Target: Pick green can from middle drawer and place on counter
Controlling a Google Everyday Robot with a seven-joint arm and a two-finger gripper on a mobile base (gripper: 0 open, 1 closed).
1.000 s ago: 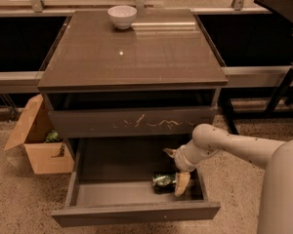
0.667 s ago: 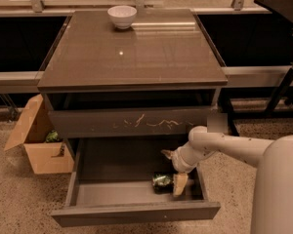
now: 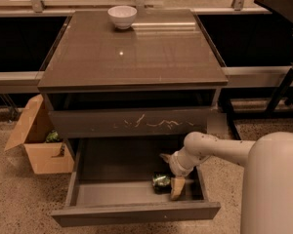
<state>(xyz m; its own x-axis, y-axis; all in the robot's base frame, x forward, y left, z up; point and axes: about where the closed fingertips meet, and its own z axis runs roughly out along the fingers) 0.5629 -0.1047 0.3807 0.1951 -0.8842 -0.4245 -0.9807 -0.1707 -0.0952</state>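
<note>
The green can (image 3: 160, 181) lies on its side on the grey floor of the open middle drawer (image 3: 112, 194), near its front right. My gripper (image 3: 169, 174) reaches down into the drawer from the right. One tan finger (image 3: 177, 187) is just right of the can and the other (image 3: 165, 157) is behind it. The can sits between them, low in the drawer. The glossy counter (image 3: 132, 52) is above.
A white bowl (image 3: 122, 16) stands at the back of the counter. The drawer front with pale scratches (image 3: 132, 122) overhangs the back of the open drawer. An open cardboard box (image 3: 39, 140) stands on the floor to the left. My white arm (image 3: 234, 152) comes in from the right.
My gripper and wrist have shifted a little to the left, closer onto the can. The can has stayed in place.
</note>
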